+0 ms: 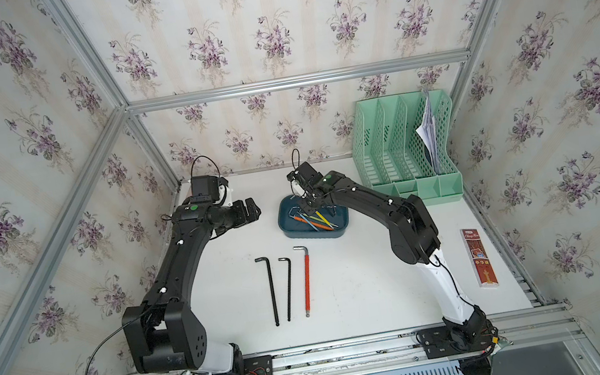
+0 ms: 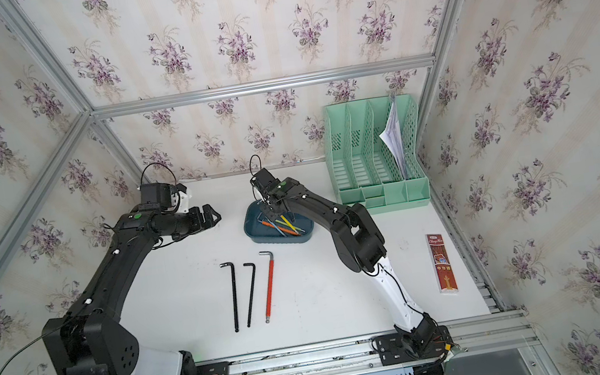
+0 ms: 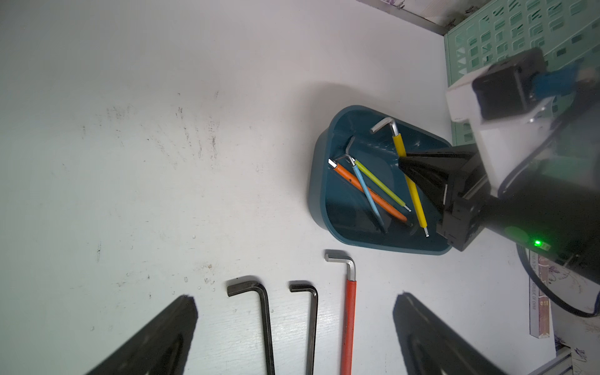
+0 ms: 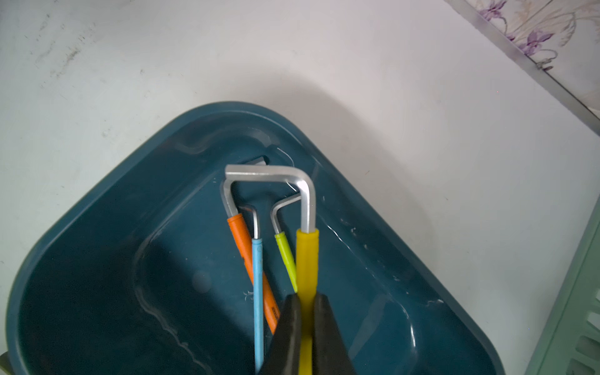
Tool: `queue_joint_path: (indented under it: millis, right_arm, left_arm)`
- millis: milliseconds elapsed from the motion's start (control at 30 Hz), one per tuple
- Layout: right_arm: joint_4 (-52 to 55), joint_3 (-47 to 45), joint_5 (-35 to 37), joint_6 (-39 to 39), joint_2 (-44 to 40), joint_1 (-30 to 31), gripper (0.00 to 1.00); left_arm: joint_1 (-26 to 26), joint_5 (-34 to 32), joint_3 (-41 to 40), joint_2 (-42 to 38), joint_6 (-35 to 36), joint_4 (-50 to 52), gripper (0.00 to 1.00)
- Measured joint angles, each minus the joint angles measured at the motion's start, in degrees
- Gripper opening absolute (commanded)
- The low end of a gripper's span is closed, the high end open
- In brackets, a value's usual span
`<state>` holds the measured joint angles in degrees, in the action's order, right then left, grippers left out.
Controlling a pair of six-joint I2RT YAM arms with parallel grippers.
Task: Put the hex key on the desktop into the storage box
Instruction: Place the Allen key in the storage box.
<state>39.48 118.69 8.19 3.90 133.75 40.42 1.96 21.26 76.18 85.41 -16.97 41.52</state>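
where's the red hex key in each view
A top view: red hex key lies on the desktop, just in front of the storage box.
A top view: same spot, box behind it.
Left wrist: on the desktop, close to the box.
Right wrist: not in it; the box fills the picture.
Shared landmark: the storage box.

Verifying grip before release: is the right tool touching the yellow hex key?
Touching. The right wrist view shows the right tool closed on the yellow hex key, with no gap on either side of its sleeve.
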Motion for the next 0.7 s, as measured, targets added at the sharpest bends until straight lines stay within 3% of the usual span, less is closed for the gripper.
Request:
queue_joint_path:
  millis: [300, 700]
  right_arm:
    - [1.5, 0.0, -2.0, 0.4, 1.3, 0.0, 0.01]
    - [3.4, -3.3, -4.3, -4.0, -0.5, 0.1, 0.35]
  left_arm:
    - [0.0, 0.0, 0.0, 0.2, 0.0, -0.3, 0.99]
    - [0.0, 1.7, -0.9, -0.2, -0.4, -1.9, 0.99]
